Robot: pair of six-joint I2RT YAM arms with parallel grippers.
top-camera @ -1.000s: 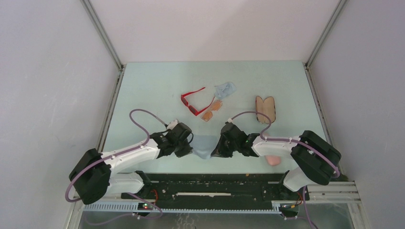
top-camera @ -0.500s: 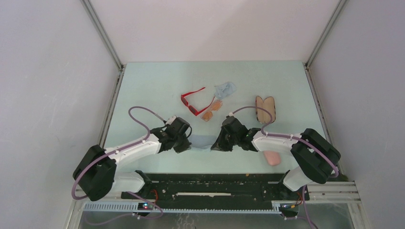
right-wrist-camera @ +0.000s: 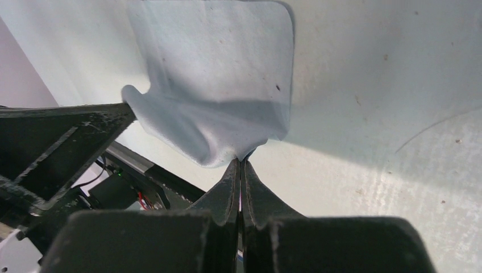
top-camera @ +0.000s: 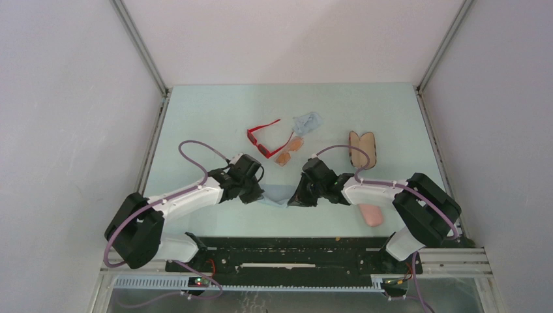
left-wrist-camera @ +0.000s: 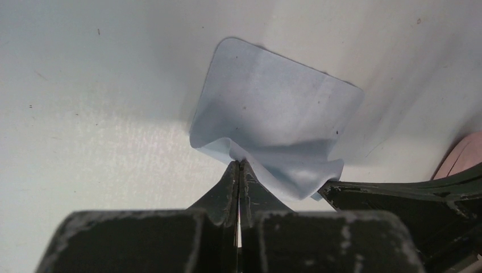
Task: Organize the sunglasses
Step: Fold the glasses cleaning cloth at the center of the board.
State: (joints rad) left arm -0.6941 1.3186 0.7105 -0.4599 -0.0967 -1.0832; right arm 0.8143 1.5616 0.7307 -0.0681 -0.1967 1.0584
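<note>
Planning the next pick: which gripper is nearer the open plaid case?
Right. The right gripper sits nearer the robot and left of the plaid case; the left gripper is farther left, beyond the blue cloth both pinch.

Bright, even light — soft shadows.

We identify the blue cloth (left-wrist-camera: pixel 273 114) as thin, soft fabric: matt, smooth where it lies flat, creased at its pinched edge. The counter (left-wrist-camera: pixel 85 85) carries a pale matt finish with fine specks and faint scratches. The fingers (left-wrist-camera: pixel 219 199) of the left gripper (left-wrist-camera: pixel 239 166) and of the right gripper (right-wrist-camera: pixel 240 164) are matt black and rough, with whitish scuffing. The red sunglasses (top-camera: pixel 257 145) appear to be smooth plastic; the orange-lensed sunglasses (top-camera: pixel 291 150) have translucent lenses. The arm shells (top-camera: pixel 189 201) are smooth white plastic.
</note>
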